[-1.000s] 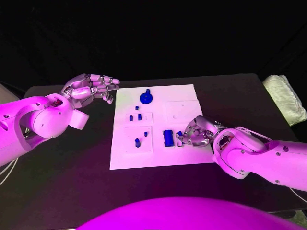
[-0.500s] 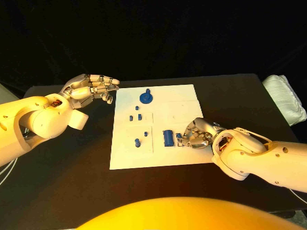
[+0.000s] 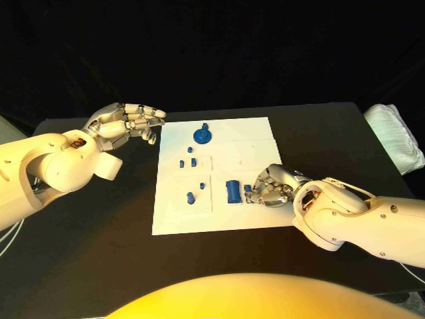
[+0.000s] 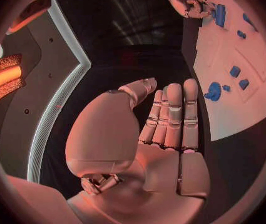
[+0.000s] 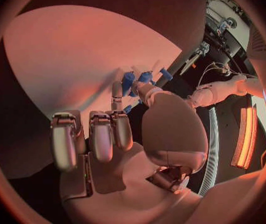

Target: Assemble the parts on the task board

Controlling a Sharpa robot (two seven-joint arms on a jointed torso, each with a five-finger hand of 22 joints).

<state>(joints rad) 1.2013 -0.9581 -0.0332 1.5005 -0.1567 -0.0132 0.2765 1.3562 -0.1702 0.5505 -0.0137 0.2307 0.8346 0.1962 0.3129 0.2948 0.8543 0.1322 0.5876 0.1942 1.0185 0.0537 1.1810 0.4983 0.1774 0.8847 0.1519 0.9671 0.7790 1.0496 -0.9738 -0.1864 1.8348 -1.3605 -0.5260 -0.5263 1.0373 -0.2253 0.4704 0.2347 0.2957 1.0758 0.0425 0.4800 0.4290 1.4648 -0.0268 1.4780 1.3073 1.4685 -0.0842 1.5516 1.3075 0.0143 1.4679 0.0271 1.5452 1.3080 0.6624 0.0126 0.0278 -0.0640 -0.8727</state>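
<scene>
The white task board (image 3: 222,216) lies in the middle of the black table. It carries a round blue part (image 3: 203,136), several small blue parts (image 3: 190,197) and a long blue block (image 3: 232,191). My right hand (image 3: 270,185) hovers over the board's right side. Its thumb and a finger pinch a small blue part (image 3: 248,189) just right of the long block; the right wrist view shows this part (image 5: 128,80) at the fingertips. My left hand (image 3: 126,123) hovers off the board's far left corner. Its fingers (image 4: 173,114) are straight, side by side and hold nothing.
A white folded pad (image 3: 394,136) lies at the table's right edge. Bare black table (image 3: 88,219) stretches left of the board and in front of it. The left wrist view shows the board (image 4: 257,99) and my right hand (image 4: 189,2) beyond it.
</scene>
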